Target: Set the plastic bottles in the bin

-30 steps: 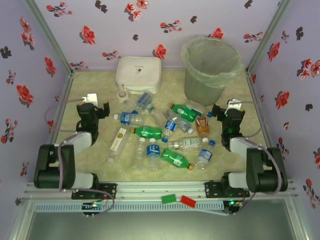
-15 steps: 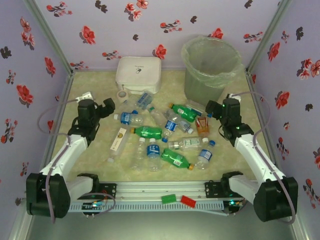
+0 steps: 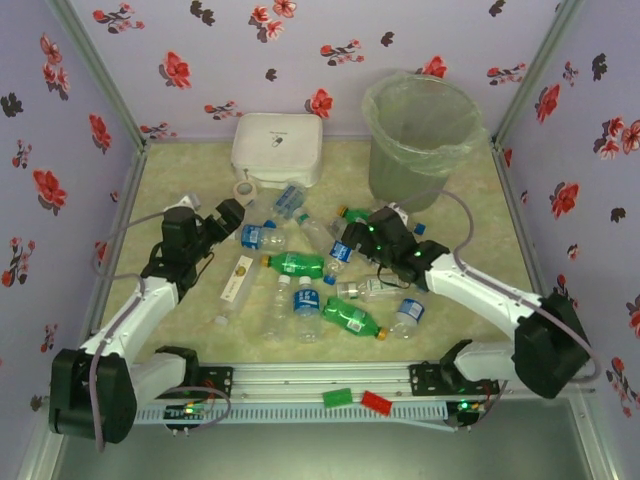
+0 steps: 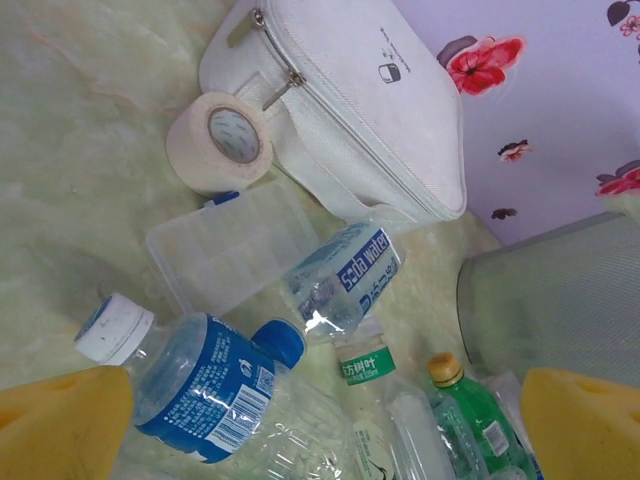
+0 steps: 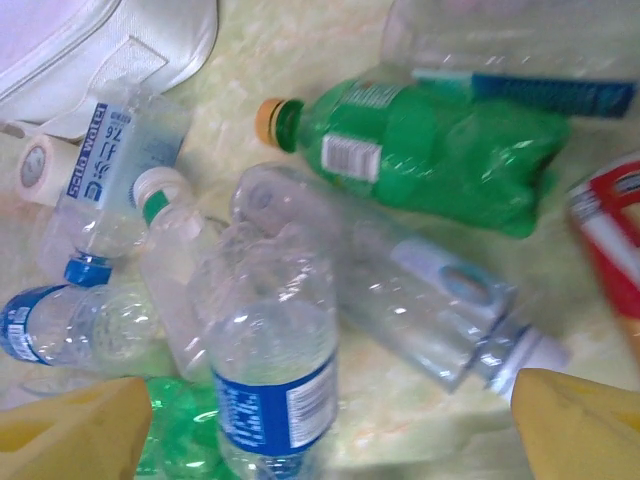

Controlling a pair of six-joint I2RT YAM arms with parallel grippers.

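Several plastic bottles (image 3: 298, 265) lie scattered mid-table, green ones with orange caps and clear ones with blue labels. The grey-green bin (image 3: 420, 140), lined with a clear bag, stands at the back right. My left gripper (image 3: 232, 212) is open just left of a blue-labelled bottle (image 4: 190, 385), which lies well below its yellow fingertips (image 4: 60, 425). My right gripper (image 3: 352, 236) is open low over the heap. A clear blue-labelled bottle (image 5: 275, 380) lies below its fingers (image 5: 580, 420), untouched. A green bottle (image 5: 430, 150) lies beyond it.
A white rounded box (image 3: 278, 148) sits at the back, with a tape roll (image 3: 243, 191) and a clear plastic case (image 4: 225, 245) in front of it. A long flat carton (image 3: 236, 278) lies left of the bottles. Floral walls close in three sides.
Both arms have moved inward. The left gripper moved right toward the blue-labelled bottle. The right gripper swung left from beside the bin to over the bottle heap.
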